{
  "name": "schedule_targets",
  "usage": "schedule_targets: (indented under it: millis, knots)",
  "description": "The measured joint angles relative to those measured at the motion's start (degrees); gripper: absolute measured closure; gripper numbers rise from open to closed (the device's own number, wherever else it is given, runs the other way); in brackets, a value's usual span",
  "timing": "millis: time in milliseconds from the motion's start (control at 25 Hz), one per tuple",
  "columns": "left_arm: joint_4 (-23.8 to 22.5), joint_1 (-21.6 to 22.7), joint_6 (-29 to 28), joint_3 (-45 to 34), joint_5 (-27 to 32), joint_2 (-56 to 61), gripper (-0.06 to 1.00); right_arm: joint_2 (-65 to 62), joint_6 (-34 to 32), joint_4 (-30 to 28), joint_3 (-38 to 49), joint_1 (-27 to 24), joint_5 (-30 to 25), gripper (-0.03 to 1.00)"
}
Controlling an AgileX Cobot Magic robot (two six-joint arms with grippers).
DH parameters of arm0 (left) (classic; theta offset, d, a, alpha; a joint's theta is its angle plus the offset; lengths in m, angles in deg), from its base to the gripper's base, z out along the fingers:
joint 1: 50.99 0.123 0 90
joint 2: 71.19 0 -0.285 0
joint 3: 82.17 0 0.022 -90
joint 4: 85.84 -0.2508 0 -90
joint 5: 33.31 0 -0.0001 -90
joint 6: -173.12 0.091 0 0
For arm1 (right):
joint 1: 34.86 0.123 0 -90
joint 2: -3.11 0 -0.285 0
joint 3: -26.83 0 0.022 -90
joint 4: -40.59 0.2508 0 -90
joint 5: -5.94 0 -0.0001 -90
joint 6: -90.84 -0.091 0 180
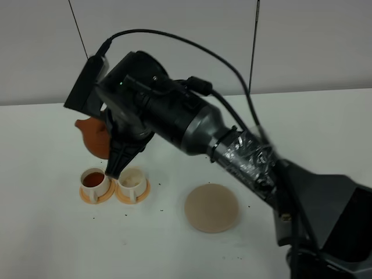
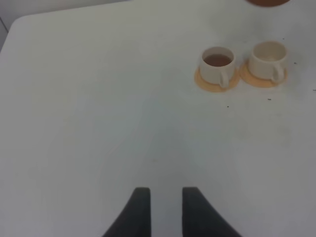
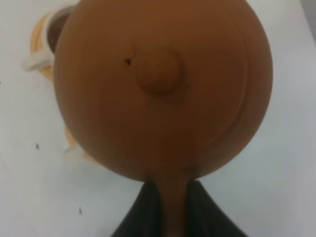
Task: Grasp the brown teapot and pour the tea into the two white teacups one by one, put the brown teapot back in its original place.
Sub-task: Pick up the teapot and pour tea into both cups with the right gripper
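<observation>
Between the right gripper's (image 3: 173, 197) dark fingers (image 3: 143, 215) the loop handle of the reddish-brown round clay teapot (image 3: 163, 89) is pinched tight, and the knobbed lid faces the wrist camera. From the high camera, the teapot (image 1: 92, 138) hangs clear of the table. It is just behind the two small cream-white cylindrical teacups and well apart from the flat round beige coaster disc (image 1: 211, 207).

The left-hand teacup (image 1: 94, 180) holds dark red-brown tea, while the right-hand teacup (image 1: 132, 179) looks pale inside. Each stands on a small orange round saucer (image 1: 86, 197), the pair close side by side.

Farther off, the left gripper (image 2: 163, 197) hovers over the table, well away from the cups, with its jaws apart and nothing between them.

The white matte tabletop (image 1: 58, 244) carries tiny dark specks around the saucers and the coaster. Behind it rises a pale grey wall (image 1: 325, 40) with two thin dark lines running down it.
</observation>
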Motion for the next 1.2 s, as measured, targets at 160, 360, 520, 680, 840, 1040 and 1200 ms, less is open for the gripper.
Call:
schedule_targets:
  millis: [160,360,520,680,840,1040,1200]
  knots:
    - [0.0,0.0,0.0,0.0,0.0,0.0,0.71,-4.3,-0.7,-0.2,8.0,-1.0,-0.1,0.87]
    - [0.0,0.0,0.0,0.0,0.0,0.0,0.71,-8.0,-3.1,-0.4,15.6,-1.2,0.1,0.87]
    - [0.0,0.0,0.0,0.0,0.0,0.0,0.71,-9.4,-4.1,0.2,20.9,-1.5,0.1,0.87]
    - [0.0,0.0,0.0,0.0,0.0,0.0,0.71,-10.9,-4.2,0.7,26.8,-1.7,0.2,0.87]
    - [0.0,0.0,0.0,0.0,0.0,0.0,0.71,-12.8,-4.4,4.0,32.3,-3.0,0.7,0.87]
    - [0.0,0.0,0.0,0.0,0.0,0.0,0.71,-16.6,-6.0,4.2,39.7,-4.0,7.7,0.87]
    - [0.0,0.0,0.0,0.0,0.0,0.0,0.71,-18.2,-7.8,3.6,43.8,-3.9,13.4,0.87]
